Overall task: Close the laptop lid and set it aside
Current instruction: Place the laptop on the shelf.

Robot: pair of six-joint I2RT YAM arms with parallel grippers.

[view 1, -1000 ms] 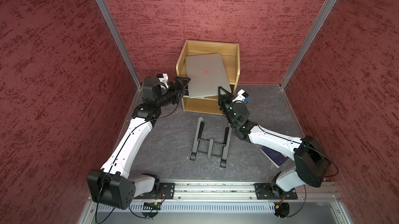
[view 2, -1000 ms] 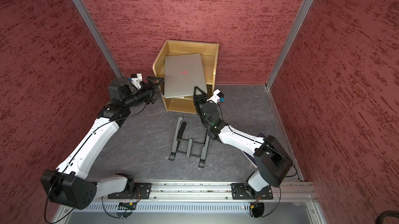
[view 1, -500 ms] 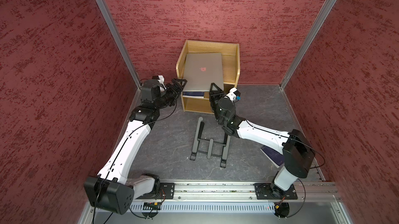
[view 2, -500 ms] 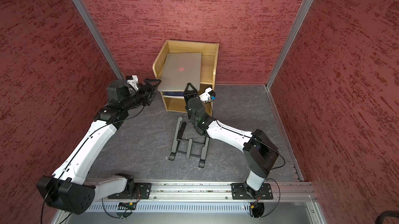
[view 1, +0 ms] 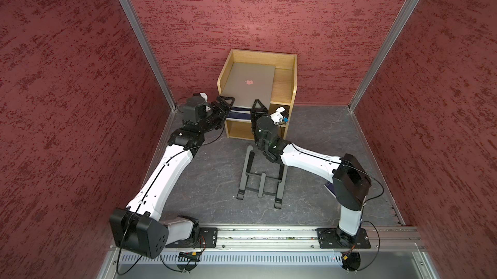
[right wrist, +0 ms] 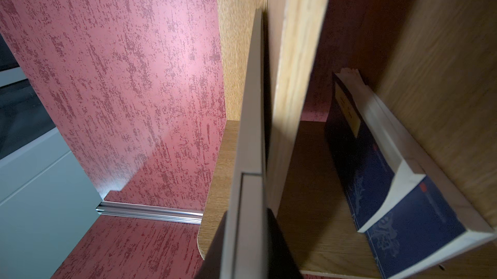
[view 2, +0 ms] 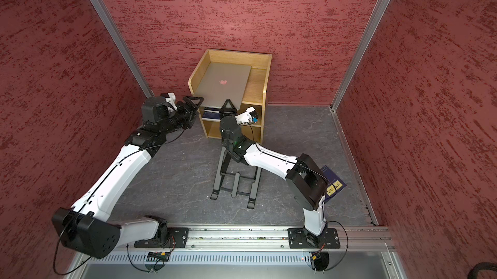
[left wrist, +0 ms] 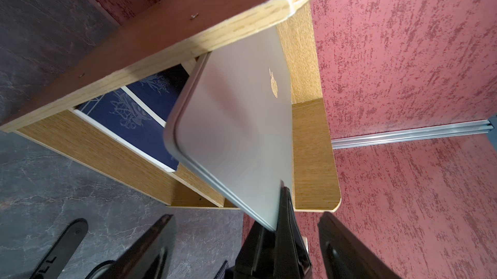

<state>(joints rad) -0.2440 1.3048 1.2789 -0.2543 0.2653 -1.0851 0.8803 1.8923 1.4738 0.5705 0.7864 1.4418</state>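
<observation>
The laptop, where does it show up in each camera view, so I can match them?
Top view: laptop closed atop the wooden shelf unit, upper centre.
Top view: laptop in the same place, slightly left of centre.
Left wrist: laptop fills the centre, seen at a slant.
Right wrist: laptop edge-on, a grey strip through the centre.
Shared landmark: the wooden shelf unit.

Wooden shelf (view 1: 283, 86), blue books (left wrist: 139, 119) inside (lying flat); black stand (view 1: 262, 185) nearby.

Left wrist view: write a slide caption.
Closed silver laptop overhanging the wooden shelf, right claw clamped on its edge, dark blue book in the compartment below.
</observation>
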